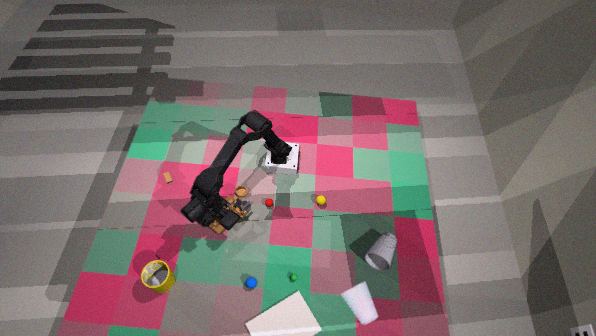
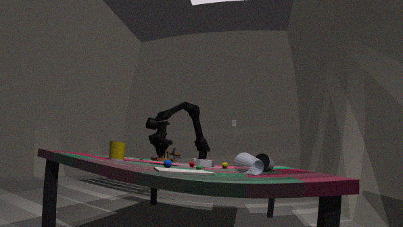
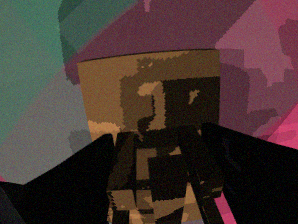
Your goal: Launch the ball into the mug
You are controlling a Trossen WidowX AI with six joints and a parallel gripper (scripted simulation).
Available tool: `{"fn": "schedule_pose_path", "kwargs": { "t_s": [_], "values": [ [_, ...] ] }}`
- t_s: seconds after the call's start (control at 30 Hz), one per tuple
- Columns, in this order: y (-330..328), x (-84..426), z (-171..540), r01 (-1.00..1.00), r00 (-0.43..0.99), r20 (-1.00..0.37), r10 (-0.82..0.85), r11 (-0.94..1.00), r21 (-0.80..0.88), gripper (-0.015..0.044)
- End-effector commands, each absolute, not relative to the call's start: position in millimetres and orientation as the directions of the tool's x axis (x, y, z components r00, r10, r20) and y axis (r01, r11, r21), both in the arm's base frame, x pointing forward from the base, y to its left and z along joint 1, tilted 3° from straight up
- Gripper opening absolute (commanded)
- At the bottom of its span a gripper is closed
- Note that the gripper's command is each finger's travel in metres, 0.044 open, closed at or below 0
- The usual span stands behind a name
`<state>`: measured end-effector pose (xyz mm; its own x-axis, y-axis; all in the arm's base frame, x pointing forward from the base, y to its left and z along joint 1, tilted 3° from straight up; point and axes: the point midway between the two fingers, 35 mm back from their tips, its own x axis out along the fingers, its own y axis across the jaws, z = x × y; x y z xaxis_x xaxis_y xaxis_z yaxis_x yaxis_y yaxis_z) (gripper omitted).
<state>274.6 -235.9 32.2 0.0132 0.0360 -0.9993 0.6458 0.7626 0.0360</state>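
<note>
The wooden catapult [image 1: 218,228] [image 2: 158,159] [image 3: 102,82] stands on the table, partly hidden under my arm. Its round cup [image 1: 241,191] points toward the arm's base; no ball shows in it. My gripper [image 1: 226,214] [image 2: 161,155] [image 3: 157,136] points down and is shut on the catapult's frame, with a wooden part between the fingers. The yellow mug [image 1: 168,283] [image 2: 117,150] stands upright at the near left, beyond the catapult's base end. A red ball [image 1: 269,202] [image 2: 191,164] lies beside the catapult. A yellow ball [image 1: 321,200] [image 2: 224,165] lies farther right.
A blue ball [image 1: 251,282] [image 2: 167,163] and a small green ball [image 1: 293,277] [image 2: 199,167] lie near a white board [image 1: 285,320] [image 2: 179,170]. A white cup [image 1: 361,303] and a grey cup [image 1: 385,247] lie tipped at the right. A small wooden block [image 1: 168,177] lies left of the arm.
</note>
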Motion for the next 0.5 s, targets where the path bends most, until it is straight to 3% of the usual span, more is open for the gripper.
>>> {"fn": "schedule_pose_path", "kwargs": {
  "t_s": [0.0, 0.47],
  "values": [
    [-236.1, 274.8, 27.4, 0.646, 0.015, -0.999, 0.032, 0.763, 0.035, 0.0000],
    [-234.9, 274.3, 12.9, 0.645, 0.013, -0.999, 0.036, 0.763, 0.036, 0.0000]
  ]
}}
